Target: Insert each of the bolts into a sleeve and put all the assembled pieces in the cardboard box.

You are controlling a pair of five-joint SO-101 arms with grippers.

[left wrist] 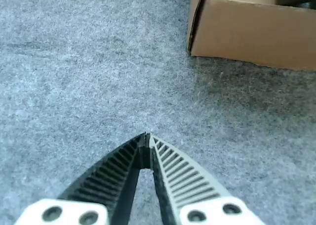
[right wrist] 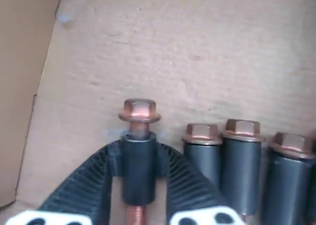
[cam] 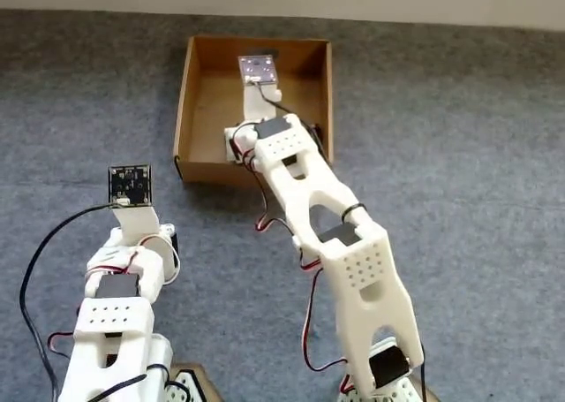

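My right gripper [right wrist: 139, 168] is down inside the cardboard box [cam: 199, 84], shut on a black sleeve [right wrist: 138, 178] with a copper bolt [right wrist: 139, 112] through it. Beside it at least four assembled bolt-and-sleeve pieces [right wrist: 239, 160] lie side by side on the box floor [right wrist: 197, 52]. In the high view the right arm [cam: 305, 185] stretches over the box's near wall. My left gripper [left wrist: 146, 138] is shut with nothing in it, hovering low over grey carpet, with a corner of the cardboard box [left wrist: 252, 27] ahead of it.
Grey carpet [cam: 459, 137] covers the table around the box. The left arm [cam: 124, 269] stands at the near left, its cable [cam: 35, 269] looping beside it. Open carpet lies to the right of the box.
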